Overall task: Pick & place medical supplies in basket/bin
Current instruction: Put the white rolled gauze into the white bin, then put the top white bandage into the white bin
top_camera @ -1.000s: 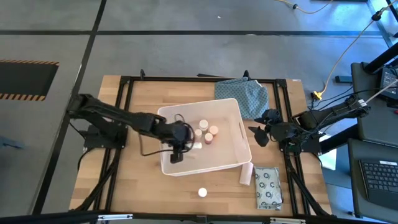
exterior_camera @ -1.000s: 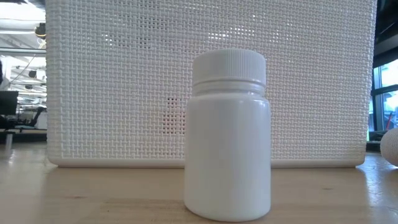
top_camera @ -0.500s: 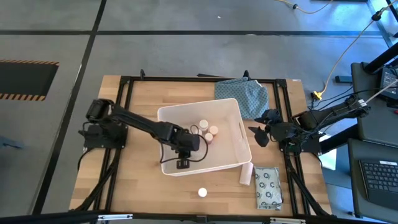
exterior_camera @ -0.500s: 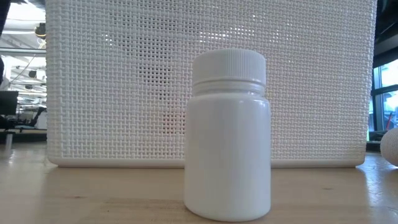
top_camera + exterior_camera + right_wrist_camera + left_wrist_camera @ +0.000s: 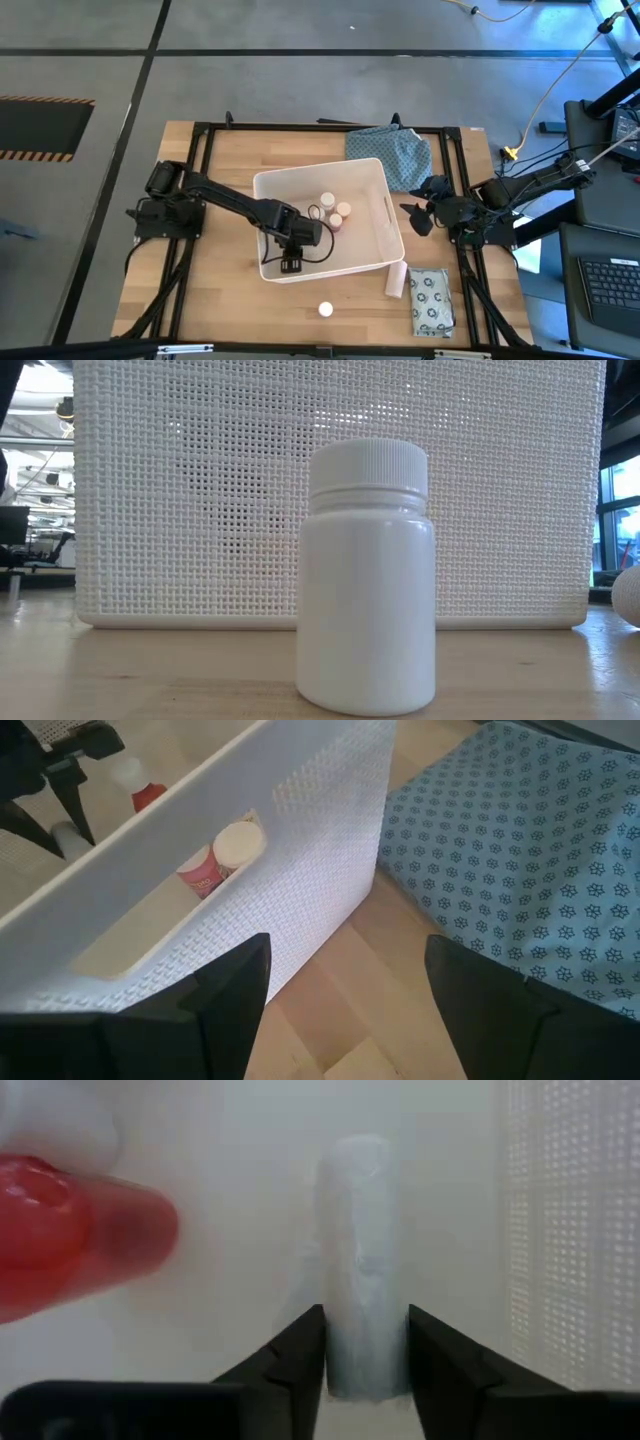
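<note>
The white basket (image 5: 375, 245) sits mid-table. My left gripper (image 5: 292, 264) reaches down inside it by its near wall, opening around a short white tube (image 5: 362, 1230). A red bottle (image 5: 70, 1230) lies beside the tube on the basket floor. A few pale-capped bottles (image 5: 327, 201) stand near the basket's middle. One white bottle (image 5: 325, 309) stands upright on the table in front of the basket, filling the low view (image 5: 368, 575). Another white tube (image 5: 396, 281) and the ring-printed packet (image 5: 431, 300) lie near the right front corner. My right gripper (image 5: 420, 215) is open, right of the basket. My left gripper is letting go of the short white tube near one end (image 5: 365, 1365); its two fingers come from above, pointing down, and lie across it. The tube looks level, on or just above the basket floor; which, I cannot tell.
A blue-green patterned cloth (image 5: 390, 155) lies bunched at the basket's far right corner, also seen in the right wrist view (image 5: 520, 840). The basket's mesh wall (image 5: 300, 850) stands just ahead of the right gripper. Bare wood shows left of the basket.
My left gripper has moved down inside the basket by its near wall. It has stayed almost still for the last half second. The right arm has kept still.
</note>
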